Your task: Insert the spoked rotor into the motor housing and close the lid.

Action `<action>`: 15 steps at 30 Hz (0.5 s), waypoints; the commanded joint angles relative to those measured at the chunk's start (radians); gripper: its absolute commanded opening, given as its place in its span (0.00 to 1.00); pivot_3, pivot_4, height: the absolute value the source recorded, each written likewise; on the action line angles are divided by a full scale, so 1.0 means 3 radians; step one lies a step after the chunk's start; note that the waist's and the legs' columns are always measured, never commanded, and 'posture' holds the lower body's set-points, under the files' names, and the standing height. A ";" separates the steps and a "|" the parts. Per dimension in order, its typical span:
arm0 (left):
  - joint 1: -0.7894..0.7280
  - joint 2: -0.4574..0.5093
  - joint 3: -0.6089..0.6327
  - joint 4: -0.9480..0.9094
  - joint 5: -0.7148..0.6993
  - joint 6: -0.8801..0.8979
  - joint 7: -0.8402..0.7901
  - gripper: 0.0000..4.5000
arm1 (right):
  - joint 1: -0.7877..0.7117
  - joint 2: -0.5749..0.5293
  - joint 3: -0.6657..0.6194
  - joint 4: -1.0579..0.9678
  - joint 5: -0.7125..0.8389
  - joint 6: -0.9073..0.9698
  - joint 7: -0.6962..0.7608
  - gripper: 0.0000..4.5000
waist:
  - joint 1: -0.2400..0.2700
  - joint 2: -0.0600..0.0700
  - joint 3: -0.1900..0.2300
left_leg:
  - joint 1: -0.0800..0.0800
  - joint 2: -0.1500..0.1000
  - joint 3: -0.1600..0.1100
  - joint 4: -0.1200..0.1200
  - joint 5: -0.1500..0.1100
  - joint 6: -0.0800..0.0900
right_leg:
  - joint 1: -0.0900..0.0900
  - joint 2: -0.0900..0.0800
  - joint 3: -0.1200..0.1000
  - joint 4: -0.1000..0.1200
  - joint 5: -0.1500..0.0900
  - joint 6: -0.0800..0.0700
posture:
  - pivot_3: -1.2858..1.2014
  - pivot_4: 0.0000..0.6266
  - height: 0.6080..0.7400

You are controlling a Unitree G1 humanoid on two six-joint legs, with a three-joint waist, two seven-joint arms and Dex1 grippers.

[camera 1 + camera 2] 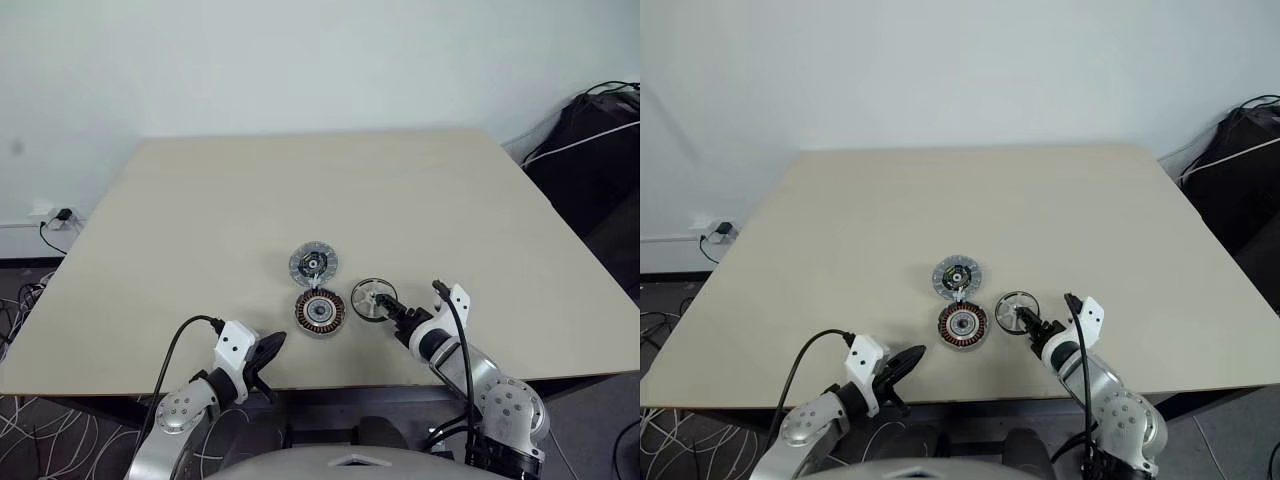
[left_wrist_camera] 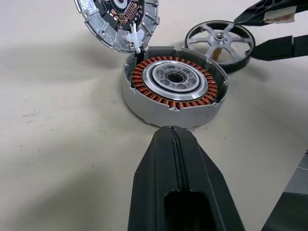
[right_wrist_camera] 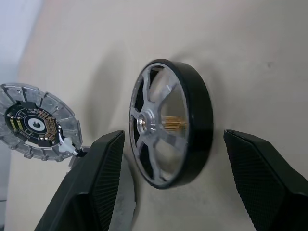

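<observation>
Black-rimmed silver-spoked rotor (image 1: 374,298): flat on beige table (image 1: 200,220), hub axis up, just right of housing.
Copper-wound round motor housing (image 1: 320,312): open, silver lid (image 1: 313,264) hinged behind.
Right gripper (image 1: 394,309): fingers apart, straddling rotor's rim.
Left gripper (image 1: 272,345): fingers together, empty, near housing.

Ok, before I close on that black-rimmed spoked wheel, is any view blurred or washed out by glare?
Right wrist view: the black-rimmed spoked rotor is sharp between the open right gripper, its shadow soft on the beige table. Left wrist view: the copper-wound motor housing is crisp, no glare; the shut left gripper looms dark. Head views: even light, parts small.
</observation>
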 commanded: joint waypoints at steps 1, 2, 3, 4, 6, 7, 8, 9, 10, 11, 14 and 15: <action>-0.0020 0.0005 0.0024 -0.0080 -0.0019 -0.0075 0.0000 0.00 | -0.0054 0.0170 0.0052 -0.0009 0.0167 -0.0045 -0.0035 0.79 | 0.0000 0.0000 0.0000 | 0.0000 0.0000 0.0000 0.0000 0.0000 0.0000 | 0.0000 0.0000 0.0000 0.0000 0.0000 0.0000 | 0.52 0.00 1.00; -0.0021 0.0005 0.0024 -0.0073 -0.0018 -0.0078 0.0000 0.00 | -0.0053 0.0186 0.0041 0.0008 0.0215 -0.0056 -0.0042 0.79 | 0.0000 0.0000 0.0000 | 0.0000 0.0000 0.0000 0.0000 0.0000 0.0000 | 0.0000 0.0000 0.0000 0.0000 0.0000 0.0000 | 0.52 0.00 1.00; -0.0019 0.0006 0.0025 -0.0066 -0.0016 -0.0083 -0.0001 0.00 | -0.0050 0.0201 0.0029 0.0027 0.0265 -0.0072 -0.0043 0.79 | 0.0000 0.0000 0.0000 | 0.0000 0.0000 0.0000 0.0000 0.0000 0.0000 | 0.0000 0.0000 0.0000 0.0000 0.0000 0.0000 | 0.52 0.00 1.00; -0.0019 0.0007 0.0026 -0.0057 -0.0013 -0.0087 -0.0001 0.00 | -0.0048 0.0230 0.0001 0.0062 0.0343 -0.0100 -0.0046 0.79 | 0.0000 0.0000 0.0000 | 0.0000 0.0000 0.0000 0.0000 0.0000 0.0000 | 0.0000 0.0000 0.0000 0.0000 0.0000 0.0000 | 0.52 0.00 1.00; -0.0017 0.0008 0.0026 -0.0046 -0.0009 -0.0093 0.0000 0.00 | -0.0042 0.0275 -0.0052 0.0129 0.0523 -0.0162 -0.0035 0.70 | -0.0001 0.0000 0.0000 | 0.0000 0.0000 0.0000 0.0000 0.0000 0.0000 | 0.0000 0.0000 0.0000 0.0000 0.0000 0.0000 | 0.52 0.00 1.00; -0.0017 0.0008 0.0026 -0.0042 -0.0008 -0.0095 0.0000 0.00 | -0.0036 0.0274 -0.0058 0.0153 0.0593 -0.0193 -0.0037 0.65 | -0.0002 0.0001 0.0001 | 0.0000 0.0000 0.0000 0.0000 0.0000 0.0000 | 0.0000 0.0000 0.0001 0.0000 0.0000 0.0000 | 0.52 0.00 1.00; -0.0018 0.0007 0.0025 -0.0037 -0.0007 -0.0099 0.0000 0.00 | -0.0028 0.0267 -0.0063 0.0180 0.0655 -0.0224 -0.0047 0.59 | -0.0002 0.0001 0.0001 | 0.0000 0.0000 0.0000 0.0000 0.0000 0.0000 | 0.0000 0.0000 0.0001 0.0000 0.0000 0.0000 | 0.52 0.00 1.00; -0.0018 0.0007 0.0023 -0.0030 -0.0005 -0.0103 -0.0002 0.00 | -0.0020 0.0253 -0.0063 0.0205 0.0691 -0.0255 -0.0057 0.52 | -0.0002 0.0001 0.0001 | 0.0000 0.0000 0.0000 0.0000 0.0000 0.0000 | 0.0000 0.0000 0.0001 0.0000 0.0000 0.0000 | 0.52 0.00 1.00; -0.0018 0.0007 0.0021 -0.0024 -0.0002 -0.0108 -0.0002 0.00 | -0.0011 0.0237 -0.0060 0.0228 0.0720 -0.0284 -0.0066 0.44 | -0.0003 0.0001 0.0001 | 0.0000 0.0000 0.0000 0.0000 0.0000 0.0000 | 0.0000 0.0000 0.0001 0.0000 0.0000 0.0000 | 0.52 0.00 1.00; -0.0018 0.0006 0.0020 -0.0019 -0.0002 -0.0110 -0.0003 0.00 | -0.0001 0.0219 -0.0051 0.0244 0.0740 -0.0308 -0.0075 0.36 | -0.0003 0.0002 0.0001 | 0.0000 0.0000 0.0000 0.0000 0.0000 0.0000 | 0.0000 0.0000 0.0001 0.0000 0.0000 0.0000 | 0.52 0.00 1.00; -0.0018 0.0005 0.0018 -0.0001 0.0002 -0.0120 -0.0005 0.00 | 0.0034 0.0161 -0.0004 0.0269 0.0761 -0.0357 -0.0098 0.15 | -0.0005 0.0004 -0.0002 | 0.0000 0.0000 0.0000 0.0000 0.0000 0.0000 | 0.0000 0.0000 0.0001 0.0000 0.0000 0.0000 | 0.52 0.00 1.00; -0.0018 0.0005 0.0019 0.0004 0.0002 -0.0122 -0.0006 0.00 | 0.0044 0.0143 0.0015 0.0271 0.0771 -0.0375 -0.0107 0.11 | -0.0004 0.0003 -0.0003 | 0.0000 0.0000 0.0000 0.0000 0.0000 0.0000 | 0.0000 0.0000 0.0001 0.0000 0.0000 0.0000 | 0.52 0.00 1.00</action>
